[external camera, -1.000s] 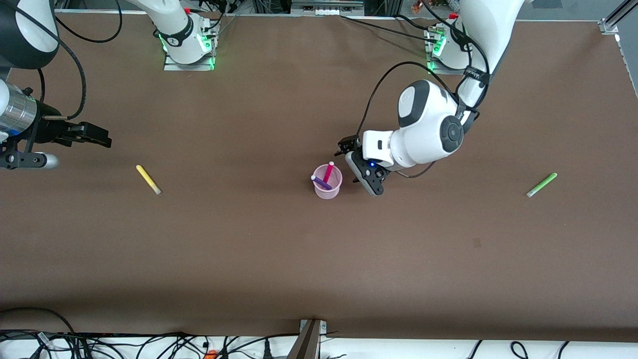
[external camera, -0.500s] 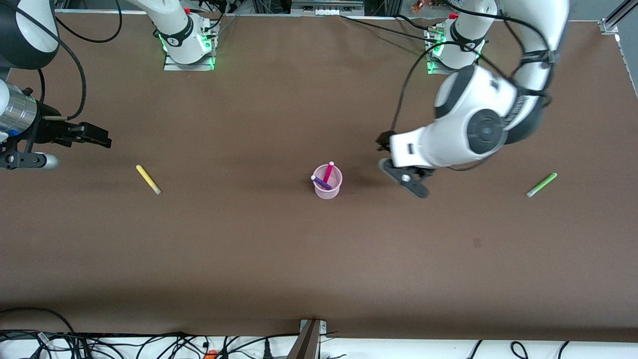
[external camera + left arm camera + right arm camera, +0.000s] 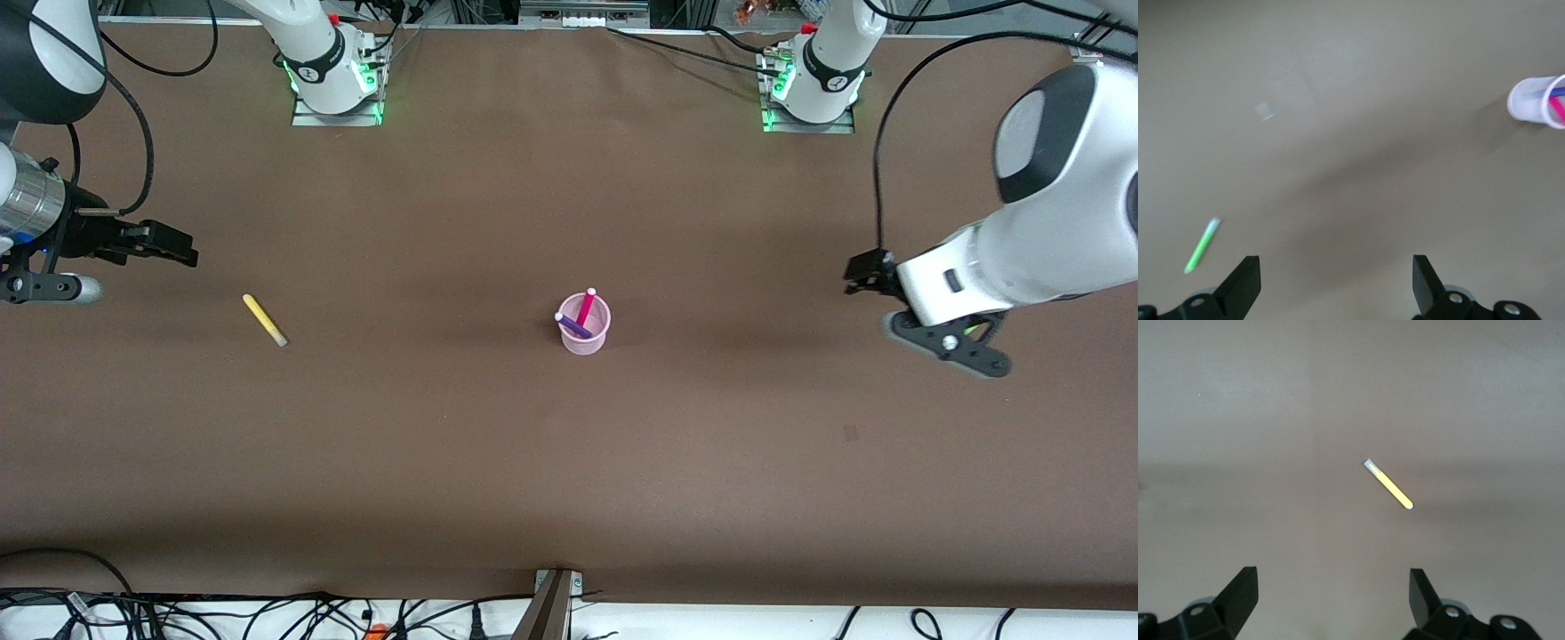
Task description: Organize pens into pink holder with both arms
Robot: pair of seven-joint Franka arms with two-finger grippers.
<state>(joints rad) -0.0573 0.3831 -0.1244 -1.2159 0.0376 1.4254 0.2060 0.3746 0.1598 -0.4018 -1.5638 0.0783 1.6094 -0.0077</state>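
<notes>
The pink holder [image 3: 584,325] is seen upright near the middle of the table [image 3: 533,444], with the magenta-pink pen [image 3: 586,305] and the dark purple pen [image 3: 572,325] standing tilted inside it, their pale tips above the rim. The yellow pen [image 3: 265,320] is found flat on the table toward the right arm's end, well apart from the holder. The light green pen [image 3: 1202,245] is shown flat on the table in the left wrist view, toward the left arm's end; in the front view it is almost wholly covered by the left gripper [image 3: 949,345].

The left gripper is held in the air over the green pen, with its fingers [image 3: 1245,283] spread wide apart and nothing between them. The right gripper [image 3: 147,241] is held above the table near the yellow pen, at the right arm's end; its fingers [image 3: 1243,593] are likewise spread apart and empty, with the yellow pen in view ahead of them
</notes>
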